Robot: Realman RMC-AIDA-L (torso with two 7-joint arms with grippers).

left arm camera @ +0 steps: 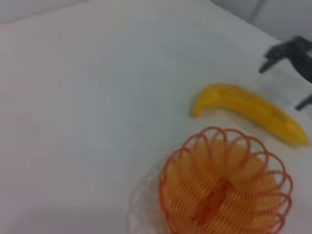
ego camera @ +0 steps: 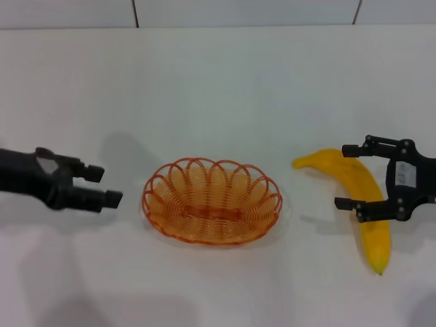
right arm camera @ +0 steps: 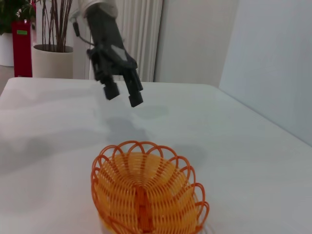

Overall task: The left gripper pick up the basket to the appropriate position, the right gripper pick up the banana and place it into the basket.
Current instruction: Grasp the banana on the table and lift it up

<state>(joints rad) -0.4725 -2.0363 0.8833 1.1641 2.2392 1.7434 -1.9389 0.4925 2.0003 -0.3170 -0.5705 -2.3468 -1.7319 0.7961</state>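
Observation:
The orange wire basket (ego camera: 211, 201) stands empty on the white table, in the middle. My left gripper (ego camera: 103, 185) is open and empty, a short way to the basket's left, apart from its rim. The yellow banana (ego camera: 373, 235) lies to the right of the basket. My right gripper (ego camera: 345, 177) is open, with its fingers above the banana, not shut on it. The left wrist view shows the basket (left arm camera: 225, 187), the banana (left arm camera: 248, 109) and the right gripper (left arm camera: 285, 84). The right wrist view shows the basket (right arm camera: 146, 192) and the left gripper (right arm camera: 123, 96) beyond it.
The white table (ego camera: 218, 82) stretches back to a tiled wall (ego camera: 245, 10). In the right wrist view, a potted plant (right arm camera: 51, 58) and a red object (right arm camera: 22, 46) stand beyond the table's far side.

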